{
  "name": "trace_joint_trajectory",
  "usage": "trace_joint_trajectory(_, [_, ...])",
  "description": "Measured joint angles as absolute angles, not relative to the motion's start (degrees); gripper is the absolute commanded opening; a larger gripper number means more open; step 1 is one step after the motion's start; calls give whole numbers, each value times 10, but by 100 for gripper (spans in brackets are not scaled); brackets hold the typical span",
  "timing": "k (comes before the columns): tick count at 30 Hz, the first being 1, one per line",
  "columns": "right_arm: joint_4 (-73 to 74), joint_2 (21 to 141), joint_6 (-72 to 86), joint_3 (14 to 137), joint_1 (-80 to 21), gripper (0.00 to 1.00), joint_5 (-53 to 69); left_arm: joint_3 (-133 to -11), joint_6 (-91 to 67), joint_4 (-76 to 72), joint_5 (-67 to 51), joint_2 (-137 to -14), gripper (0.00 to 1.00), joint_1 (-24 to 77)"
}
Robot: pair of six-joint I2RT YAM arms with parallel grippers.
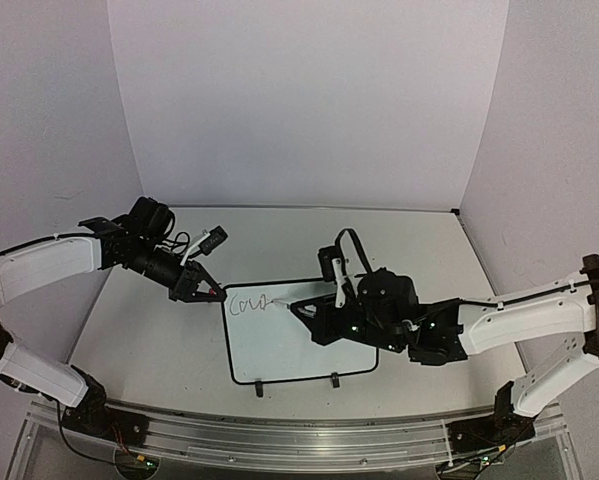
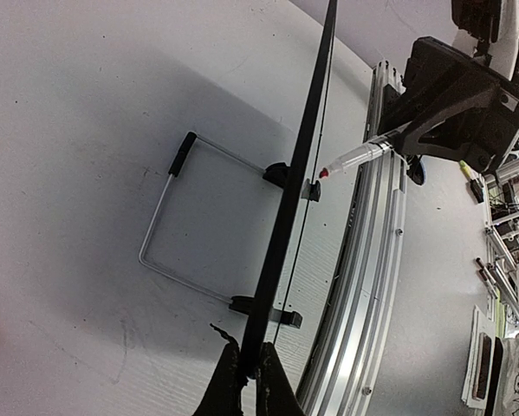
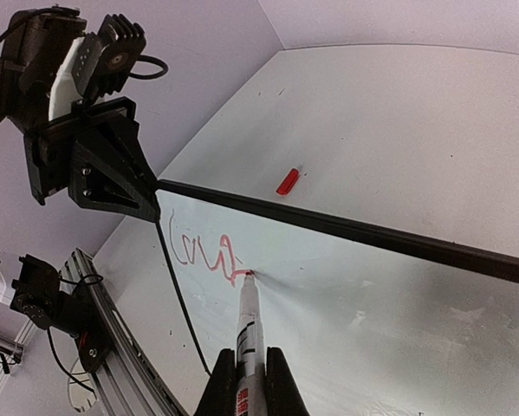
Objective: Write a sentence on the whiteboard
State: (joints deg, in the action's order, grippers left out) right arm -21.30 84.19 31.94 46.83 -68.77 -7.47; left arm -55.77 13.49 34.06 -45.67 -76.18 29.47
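Observation:
The whiteboard (image 1: 299, 350) lies on the table, propped on a wire stand (image 2: 168, 234). Its upper left bears a few cursive letters of the sentence (image 1: 249, 302), starting "Cou"; they look red in the right wrist view (image 3: 203, 251). My left gripper (image 1: 207, 291) is shut on the board's black edge at the far left corner (image 2: 246, 368). My right gripper (image 1: 307, 310) is shut on a white marker (image 3: 249, 325). The marker's tip touches the board (image 3: 372, 303) at the end of the last stroke.
A small red cap (image 3: 288, 181) lies on the table just beyond the board's far edge, near my left gripper (image 3: 146, 186). The aluminium rail (image 1: 299, 440) runs along the near table edge. White walls enclose the back and sides.

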Motion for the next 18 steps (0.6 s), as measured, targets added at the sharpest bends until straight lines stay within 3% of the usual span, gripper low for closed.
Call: trace_joint_trajectory(18, [-210,759,300,419,-658,0,15,-558,135,340,-457,-762,0,295])
